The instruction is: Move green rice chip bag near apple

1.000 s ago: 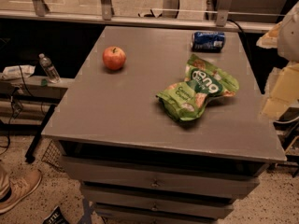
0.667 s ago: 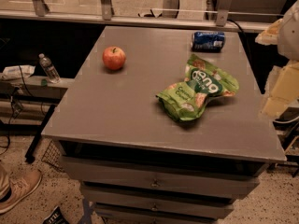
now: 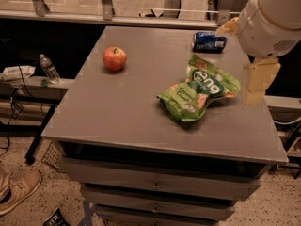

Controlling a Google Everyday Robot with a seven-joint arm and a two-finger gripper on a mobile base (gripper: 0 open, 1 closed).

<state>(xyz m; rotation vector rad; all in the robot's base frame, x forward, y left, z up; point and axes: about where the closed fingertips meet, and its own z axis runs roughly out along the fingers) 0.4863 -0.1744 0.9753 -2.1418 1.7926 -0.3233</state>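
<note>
The green rice chip bag [image 3: 200,94] lies crinkled on the right half of the grey table [image 3: 117,117]. The apple [image 3: 114,59] sits upright at the table's far left, well apart from the bag. My gripper [image 3: 239,62] hangs above the table's right edge, just right of the bag and not touching it. Its two pale yellow fingers [image 3: 256,81] stand apart with nothing between them. The white arm body [image 3: 277,18] fills the top right corner.
A blue soda can [image 3: 209,41] lies on its side at the table's far right, behind the bag and close to my gripper. Drawers run below the table's front edge. A water bottle [image 3: 48,68] stands on a low shelf to the left. A shoe [image 3: 16,192] is on the floor.
My arm has moved left, further in over the table's right edge and closer to the bag. The bag, apple and can have not moved.
</note>
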